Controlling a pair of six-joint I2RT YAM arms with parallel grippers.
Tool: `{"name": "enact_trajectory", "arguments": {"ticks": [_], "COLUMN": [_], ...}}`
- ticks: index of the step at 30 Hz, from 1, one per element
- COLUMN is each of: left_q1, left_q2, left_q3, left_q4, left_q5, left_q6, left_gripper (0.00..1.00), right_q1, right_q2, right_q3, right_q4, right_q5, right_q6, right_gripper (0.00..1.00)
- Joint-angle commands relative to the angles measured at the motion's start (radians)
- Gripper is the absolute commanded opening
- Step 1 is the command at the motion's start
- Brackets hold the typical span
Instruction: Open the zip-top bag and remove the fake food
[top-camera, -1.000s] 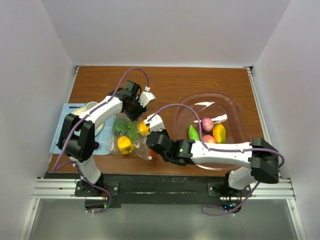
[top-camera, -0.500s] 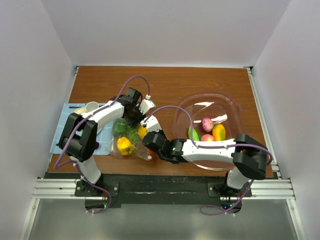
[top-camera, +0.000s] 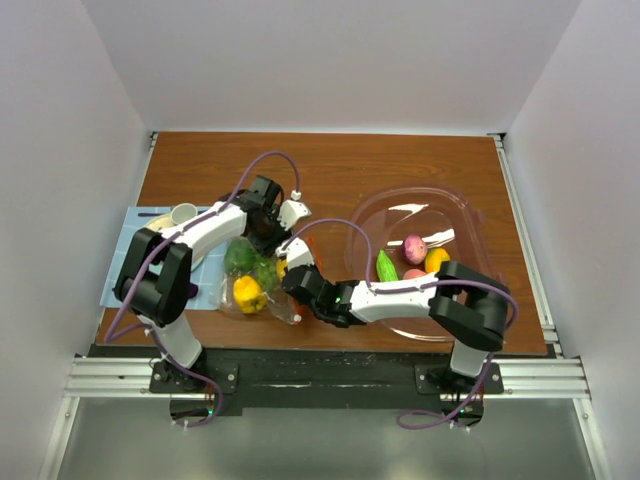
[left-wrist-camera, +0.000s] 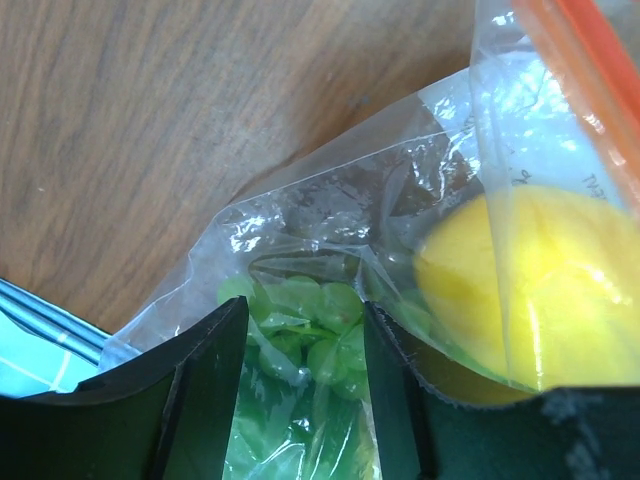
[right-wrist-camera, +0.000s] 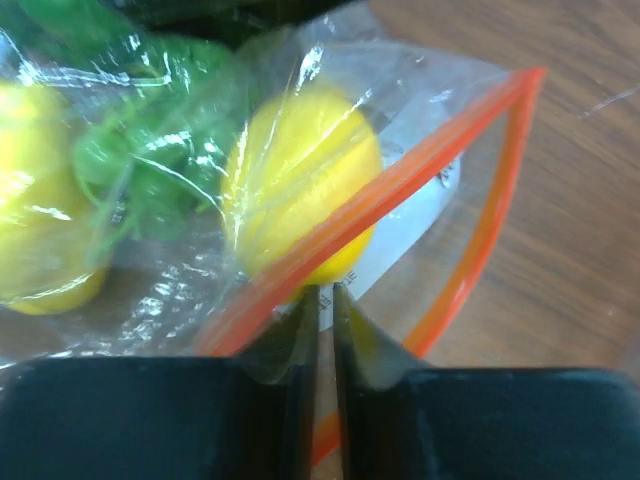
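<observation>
Fake food (top-camera: 247, 292) in zip-top bag (top-camera: 262, 300); tub (top-camera: 458, 214) right of bag.

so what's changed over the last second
The right arm folded in, its elbow swinging left, and the right gripper came down into the zip-top bag's mouth, jaws nearly shut between the orange zip strips. The left gripper eased slightly nearer, onto the bag. The tub and the fake food in it stayed put; the bag hardly shifted.

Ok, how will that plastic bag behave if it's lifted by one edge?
Probably floppy: the bag is thin, crinkled film. It would likely sag, the yellow fruit and green grapes sliding to the low end. The glossy film may slip.
</observation>
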Motion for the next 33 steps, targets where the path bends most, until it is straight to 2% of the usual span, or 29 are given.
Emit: {"name": "enact_trajectory", "arguments": {"ticks": [1,2,3,8,18,22,26,27,28,32,33], "left_q1": [-0.009,-0.010,-0.013,-0.039,-0.082,-0.084,-0.081,-0.081,-0.079,-0.079,-0.079], "left_q2": [-0.052,-0.053,-0.061,-0.072,-0.101,-0.104,-0.095,-0.090,-0.087,-0.087,-0.090], "left_q3": [-0.002,-0.005,-0.013,-0.033,-0.047,-0.062,-0.064,-0.056,-0.050,0.004,0.033], "left_q4": [-0.040,-0.049,-0.051,-0.060,-0.084,-0.065,-0.040,-0.038,-0.038,-0.055,-0.063], "left_q5": [0.059,0.065,0.067,0.072,0.084,0.044,-0.004,-0.008,-0.007,-0.004,-0.004], "left_q6": [-0.012,-0.015,-0.017,-0.028,-0.032,-0.028,-0.040,-0.041,-0.046,-0.064,-0.066], "left_gripper": [0.54,0.54,0.53,0.53,0.53,0.52,0.50,0.49,0.49,0.48,0.48], "right_q1": [-0.012,-0.010,-0.010,-0.012,-0.012,-0.012,-0.004,-0.001,0.002,0.013,0.011], "right_q2": [0.033,0.042,0.044,0.050,0.116,0.096,-0.006,-0.067,-0.106,-0.267,-0.330], "right_q3": [0.001,-0.002,-0.005,-0.003,0.060,0.012,-0.093,-0.109,-0.118,-0.109,-0.101], "right_q4": [0.112,0.124,0.143,0.192,0.144,0.129,0.135,0.127,0.115,0.005,-0.065], "right_q5": [-0.070,-0.075,-0.075,-0.077,-0.066,-0.075,-0.080,-0.071,-0.048,-0.040,-0.037], "right_q6": [0.011,0.017,0.023,0.046,0.072,0.106,0.127,0.127,0.124,0.086,0.081], "right_gripper": [0.39,0.65,0.71,0.86,0.88,0.76,0.35,0.07,0.01,0.00,0.00]}}
